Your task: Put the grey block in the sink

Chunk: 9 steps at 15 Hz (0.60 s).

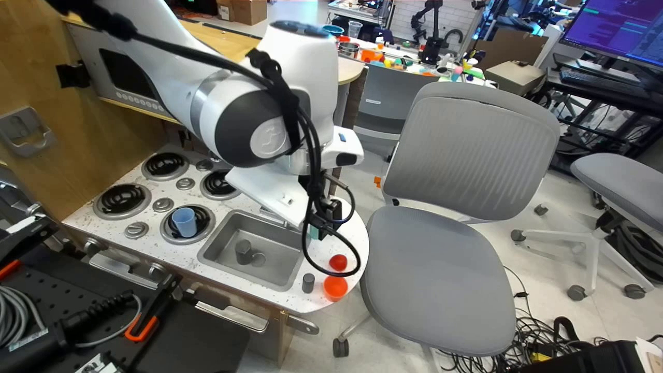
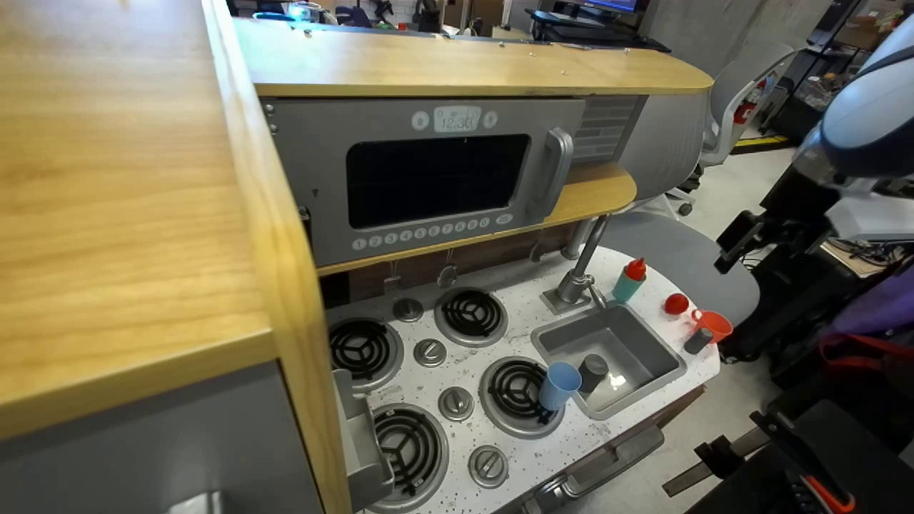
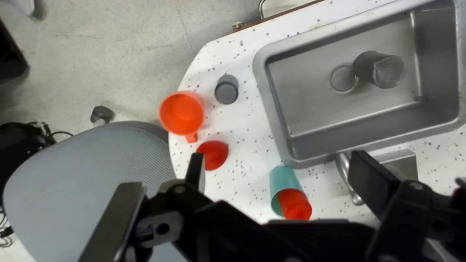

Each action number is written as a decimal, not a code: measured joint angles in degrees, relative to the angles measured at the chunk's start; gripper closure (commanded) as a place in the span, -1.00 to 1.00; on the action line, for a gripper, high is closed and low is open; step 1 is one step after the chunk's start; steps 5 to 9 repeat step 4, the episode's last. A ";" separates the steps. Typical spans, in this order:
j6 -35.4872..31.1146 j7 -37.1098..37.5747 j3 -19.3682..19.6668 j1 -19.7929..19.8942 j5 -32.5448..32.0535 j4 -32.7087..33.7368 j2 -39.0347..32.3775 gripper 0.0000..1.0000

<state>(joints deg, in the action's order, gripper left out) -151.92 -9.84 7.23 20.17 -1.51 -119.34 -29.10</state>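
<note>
The gripper [image 3: 280, 169] is hanging above the counter [image 3: 247, 125], showing along the bottom of the wrist view, and its fingers [image 3: 373, 182] are standing wide apart — it is released. The grey block [image 3: 226, 91] is standing upright on the counter, in the upper middle of that view, outside the sink [image 3: 276, 127] and just beside an orange cup [image 3: 182, 112], a gap showing between the two. The sink is filling the upper right, and a bigger grey cylinder [image 3: 375, 69] is sitting inside it, next to the drain [image 3: 343, 79]. Left of centre, a red piece [image 3: 215, 156] is lying on the counter, partly covered by a finger; below centre, a teal cup [image 3: 284, 179] is holding a red item [image 3: 295, 206], just beside the sink's rim.

In an exterior view, the arm [image 1: 207, 88] is stretching across the upper left, a blue cup [image 1: 184, 221] is resting on a burner [image 1: 203, 219] left of centre, and a grey chair [image 1: 440, 274] is standing by the counter. In an exterior view, the faucet [image 2: 582, 268] is rising at the sink's edge, right of centre — a microwave [image 2: 435, 178] is taking up the upper middle.
</note>
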 measured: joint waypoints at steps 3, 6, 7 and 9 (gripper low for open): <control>0.01 -2.20 0.72 0.97 0.00 -2.95 5.41 -1.00; 0.01 -2.21 0.69 0.95 -0.01 -3.48 5.84 -1.00; 0.01 -2.21 0.69 0.95 -0.01 -3.48 5.84 -1.00; 0.01 -2.21 0.69 0.95 -0.01 -3.48 5.84 -1.00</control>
